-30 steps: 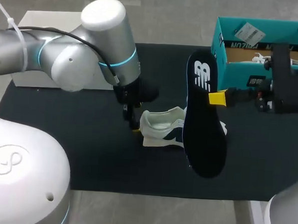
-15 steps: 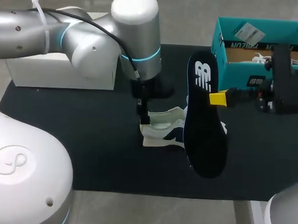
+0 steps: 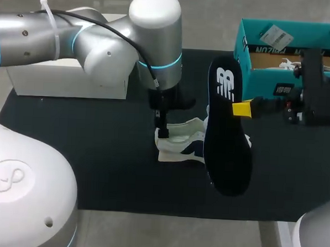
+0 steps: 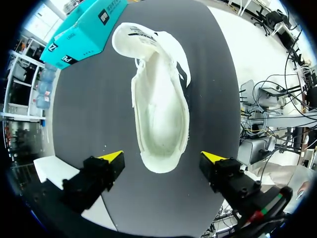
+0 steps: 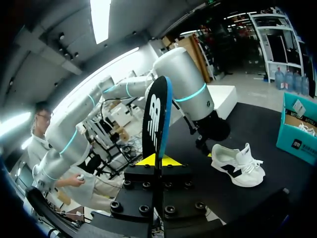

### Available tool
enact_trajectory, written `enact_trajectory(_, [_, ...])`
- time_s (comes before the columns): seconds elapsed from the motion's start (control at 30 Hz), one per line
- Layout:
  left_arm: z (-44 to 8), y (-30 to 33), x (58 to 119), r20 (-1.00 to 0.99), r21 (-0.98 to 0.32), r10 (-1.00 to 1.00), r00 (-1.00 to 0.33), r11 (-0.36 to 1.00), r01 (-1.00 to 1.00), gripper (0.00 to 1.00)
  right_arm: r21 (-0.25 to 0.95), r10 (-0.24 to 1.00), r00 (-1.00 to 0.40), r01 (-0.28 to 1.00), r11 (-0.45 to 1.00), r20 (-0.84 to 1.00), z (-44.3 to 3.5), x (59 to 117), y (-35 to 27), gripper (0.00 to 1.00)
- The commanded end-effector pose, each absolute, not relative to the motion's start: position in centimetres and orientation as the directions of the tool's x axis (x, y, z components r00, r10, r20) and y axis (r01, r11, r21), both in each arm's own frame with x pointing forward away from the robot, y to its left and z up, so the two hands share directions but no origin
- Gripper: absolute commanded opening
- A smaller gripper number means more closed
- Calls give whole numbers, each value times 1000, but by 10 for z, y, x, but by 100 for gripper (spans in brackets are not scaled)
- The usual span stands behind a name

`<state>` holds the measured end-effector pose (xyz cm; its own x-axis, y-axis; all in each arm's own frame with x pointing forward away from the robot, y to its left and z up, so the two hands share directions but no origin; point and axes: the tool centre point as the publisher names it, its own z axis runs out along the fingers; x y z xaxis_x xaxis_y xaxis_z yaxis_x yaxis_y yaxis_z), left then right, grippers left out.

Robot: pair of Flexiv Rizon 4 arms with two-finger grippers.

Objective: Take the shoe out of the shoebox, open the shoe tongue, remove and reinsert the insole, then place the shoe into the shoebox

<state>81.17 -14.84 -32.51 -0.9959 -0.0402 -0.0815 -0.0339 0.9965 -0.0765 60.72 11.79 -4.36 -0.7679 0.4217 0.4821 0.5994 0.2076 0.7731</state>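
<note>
L gripper (image 4: 162, 157) apart around shoe (image 4: 158, 99) heel edge, R gripper (image 5: 158, 159) clamped on insole (image 5: 157, 119) edge

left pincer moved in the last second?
Yes. The left pincer shifted toward the shoebox, from outside the heel of the shoe to over it; the shoe stayed put.

Left arm (image 3: 102, 48) bent inward, wrist downward, left fingers (image 4: 110, 159) wide apart; right fingers (image 3: 241, 108) pinched on the upright insole (image 3: 225, 154).

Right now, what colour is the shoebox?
The shoebox is teal, with black labels. It shows best in the head view.
</note>
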Motion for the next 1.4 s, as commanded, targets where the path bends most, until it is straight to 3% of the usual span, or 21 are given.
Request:
enact_trajectory(0.03, [-326, -148, 811, -83, -77, -39, -996, 996, -33, 100, 827, 445, -760, 558, 74, 473, -45, 594, 119, 0])
enact_trajectory(1.03, [-326, -148, 811, -83, -77, -39, -996, 996, -33, 100, 827, 445, -760, 558, 74, 473, -45, 594, 119, 0])
enact_trajectory(1.4, [-313, -179, 844, -112, -116, 13, -994, 993, 26, 100, 827, 445, -760, 558, 74, 473, -45, 594, 119, 0])
